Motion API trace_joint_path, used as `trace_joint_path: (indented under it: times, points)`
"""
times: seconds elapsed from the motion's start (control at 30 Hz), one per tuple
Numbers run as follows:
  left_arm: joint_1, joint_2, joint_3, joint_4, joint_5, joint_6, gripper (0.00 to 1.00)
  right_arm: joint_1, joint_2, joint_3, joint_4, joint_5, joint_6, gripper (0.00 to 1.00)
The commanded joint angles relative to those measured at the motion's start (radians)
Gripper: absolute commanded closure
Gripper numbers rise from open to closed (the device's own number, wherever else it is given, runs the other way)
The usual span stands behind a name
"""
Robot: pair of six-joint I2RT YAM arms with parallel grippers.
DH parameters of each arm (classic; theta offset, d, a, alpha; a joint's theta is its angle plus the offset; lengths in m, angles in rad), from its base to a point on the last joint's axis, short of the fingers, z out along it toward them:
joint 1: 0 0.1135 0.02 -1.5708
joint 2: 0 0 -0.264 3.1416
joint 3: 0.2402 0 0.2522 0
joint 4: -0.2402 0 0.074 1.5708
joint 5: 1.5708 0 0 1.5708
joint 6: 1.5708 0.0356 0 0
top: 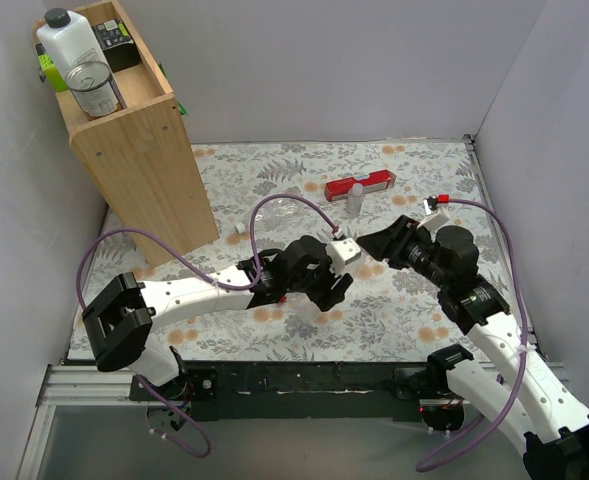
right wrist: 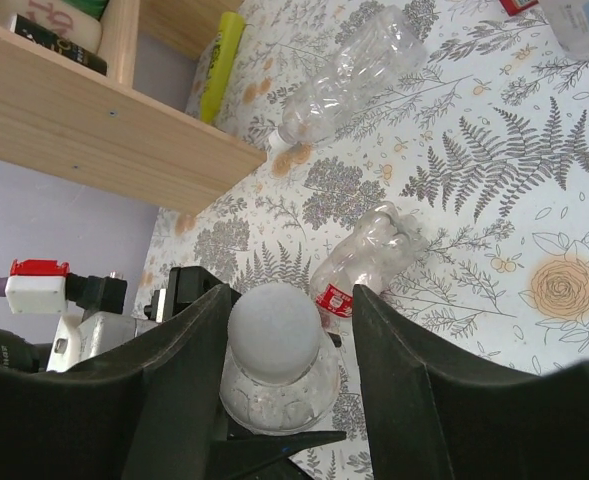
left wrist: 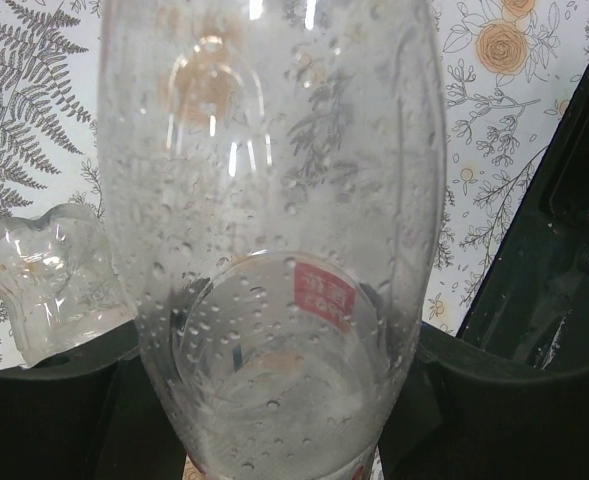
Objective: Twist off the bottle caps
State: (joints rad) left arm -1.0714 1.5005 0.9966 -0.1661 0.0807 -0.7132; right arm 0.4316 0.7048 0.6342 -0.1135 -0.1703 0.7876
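Covering the worktop point(top: 274, 165): a pale grey fern-and-flower print with orange blooms.
Wooden shelf unit point(top: 144, 160): stands at the far left corner of the worktop.
Clear bottle point(left wrist: 274, 200): see-through, beaded with droplets inside, held at mid-worktop with its neck toward the right arm.
Left fingers point(left wrist: 54, 420): pinching the clear bottle's body from both sides.
Right fingers point(right wrist: 414, 400): spread, one on each side of the cap point(right wrist: 274, 322), with a gap showing on one side.
Cap: round, smooth and domed, whitish-grey rather than red. It sits on the held bottle's neck, between the right fingers.
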Motion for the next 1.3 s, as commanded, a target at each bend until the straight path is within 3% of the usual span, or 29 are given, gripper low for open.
trace_joint_path:
  times: [0.0, 0.13, 0.27, 0.33, 0.53, 0.67, 0.7, 0.83, 0.93, 1.07, 1.27]
  points:
    - [-0.012, -0.003, 0.039, -0.004, -0.033, 0.018, 0.65, 0.010, 0.007, 0.044, 0.051, -0.008, 0.007, 0.44]
    - [-0.012, -0.006, 0.039, -0.006, -0.035, 0.020, 0.65, 0.012, 0.012, 0.032, 0.069, -0.023, 0.009, 0.58]
    - [-0.012, -0.013, 0.037, -0.001, -0.003, 0.015, 0.65, 0.012, 0.005, 0.001, 0.104, -0.041, 0.009, 0.90]
    - [-0.010, -0.022, 0.036, 0.003, 0.039, 0.015, 0.65, 0.012, 0.002, -0.010, 0.138, -0.061, -0.008, 0.99]
    - [0.047, -0.088, 0.011, 0.059, 0.293, 0.018, 0.64, 0.012, 0.004, 0.012, 0.170, -0.162, -0.126, 0.99]
    - [0.109, -0.111, 0.013, 0.080, 0.586, 0.027, 0.63, 0.010, 0.002, 0.054, 0.192, -0.245, -0.221, 0.99]
    - [0.140, -0.118, 0.013, 0.089, 0.713, 0.026, 0.63, 0.010, 0.013, 0.064, 0.192, -0.299, -0.235, 0.99]
    - [0.195, -0.125, 0.020, 0.115, 0.970, 0.005, 0.63, 0.009, 0.053, 0.108, 0.219, -0.467, -0.284, 0.99]
    - [0.217, -0.109, 0.036, 0.102, 1.076, 0.003, 0.63, 0.009, 0.079, 0.130, 0.262, -0.590, -0.298, 0.99]
    - [0.223, -0.103, 0.043, 0.096, 1.116, 0.003, 0.63, 0.009, 0.097, 0.145, 0.304, -0.687, -0.309, 0.99]
    - [0.229, -0.094, 0.040, 0.118, 1.165, -0.017, 0.63, 0.004, 0.070, 0.168, 0.252, -0.623, -0.392, 0.99]
